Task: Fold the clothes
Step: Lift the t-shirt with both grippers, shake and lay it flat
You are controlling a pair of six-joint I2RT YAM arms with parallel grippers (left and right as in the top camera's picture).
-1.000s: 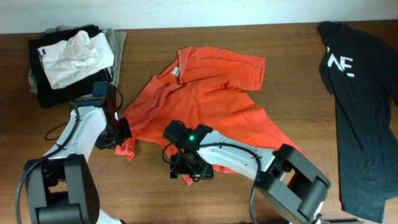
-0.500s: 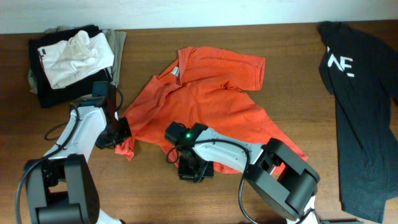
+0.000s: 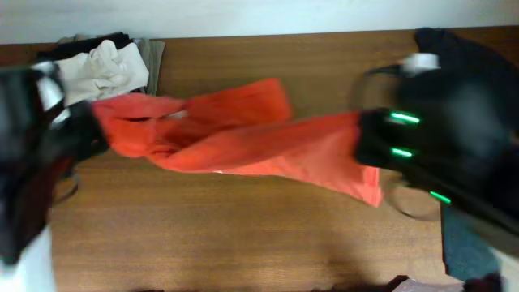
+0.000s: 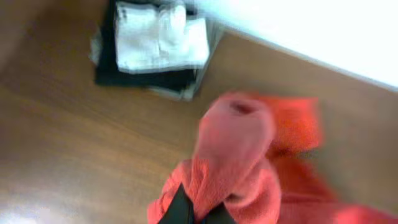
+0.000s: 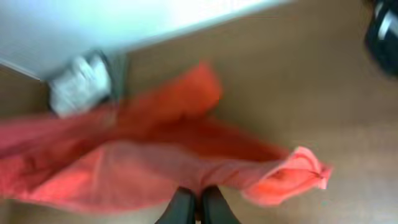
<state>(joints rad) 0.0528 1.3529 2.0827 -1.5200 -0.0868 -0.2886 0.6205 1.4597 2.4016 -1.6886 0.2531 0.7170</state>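
We stretch the shirt [image 3: 243, 142] between left gripper [image 4: 196, 211] and right gripper [image 5: 198, 206], each pinching an end; next, it needs laying flat.

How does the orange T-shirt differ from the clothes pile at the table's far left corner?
The orange T-shirt is stretched between the left tool and right tool; the clothes pile rests on the table. The T-shirt is one red-orange garment; the pile stacks white over black pieces. Both are soft fabric.
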